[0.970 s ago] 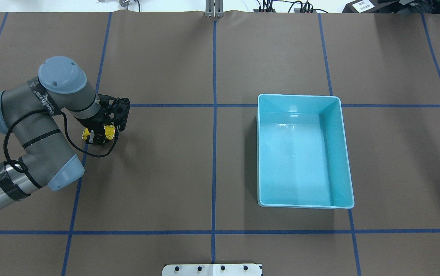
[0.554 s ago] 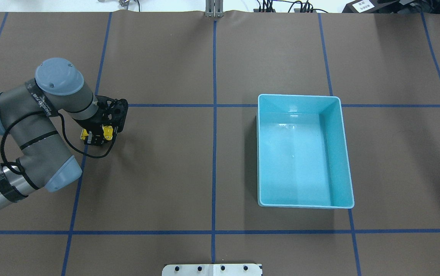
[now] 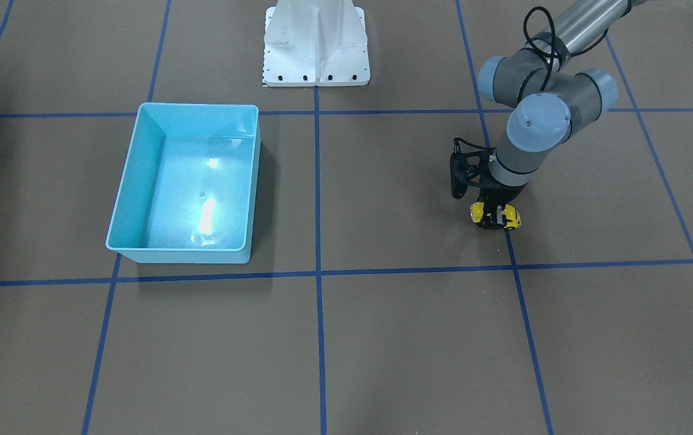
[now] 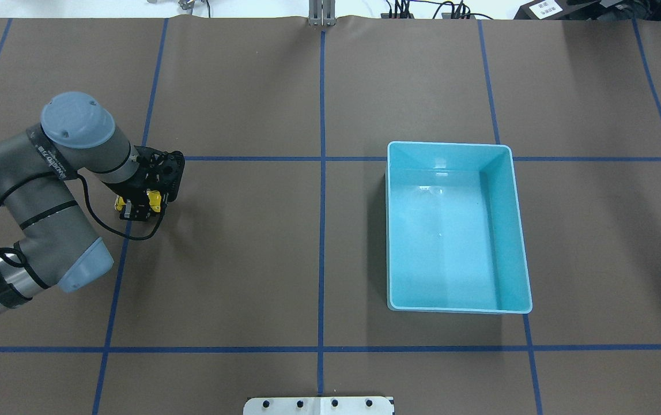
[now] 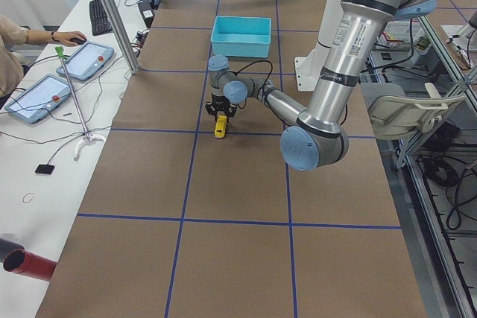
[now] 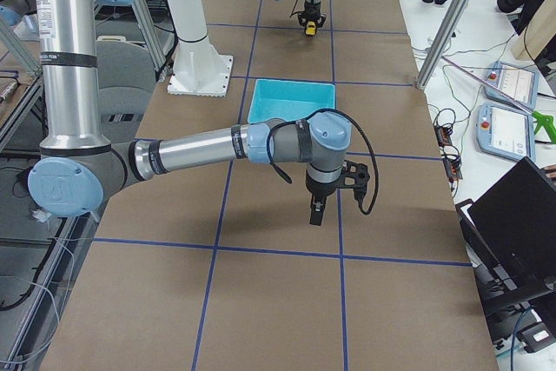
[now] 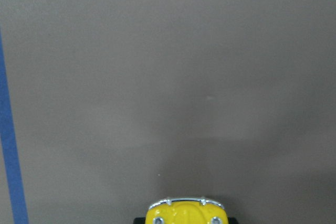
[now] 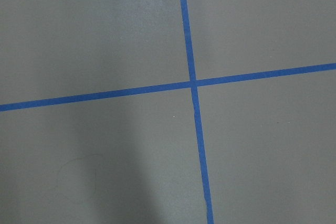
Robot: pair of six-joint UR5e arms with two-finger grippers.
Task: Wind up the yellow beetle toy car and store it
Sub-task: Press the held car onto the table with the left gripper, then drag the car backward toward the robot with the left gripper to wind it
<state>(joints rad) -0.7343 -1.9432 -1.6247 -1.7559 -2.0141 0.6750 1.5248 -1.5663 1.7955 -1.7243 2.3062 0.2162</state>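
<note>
The yellow beetle toy car (image 4: 154, 200) sits wheels-down on the brown table at the left, held across its middle by my left gripper (image 4: 136, 208), which is shut on it. The car also shows in the front-facing view (image 3: 510, 217), with the left gripper (image 3: 492, 220) straddling it. The left wrist view shows only its yellow nose and chrome bumper (image 7: 184, 211) at the bottom edge. The light blue bin (image 4: 517, 230) stands open on the right half. My right gripper (image 6: 314, 215) hangs above the table near the bin; I cannot tell whether it is open or shut.
Blue tape lines (image 4: 322, 173) grid the brown table cover. The white robot base plate (image 3: 316, 48) sits at the robot's edge of the table. An operator's desk with tablets (image 5: 74, 65) lines the far side.
My left gripper has slid the car a short way to the left along the table in the overhead view. The bin has not moved.
</note>
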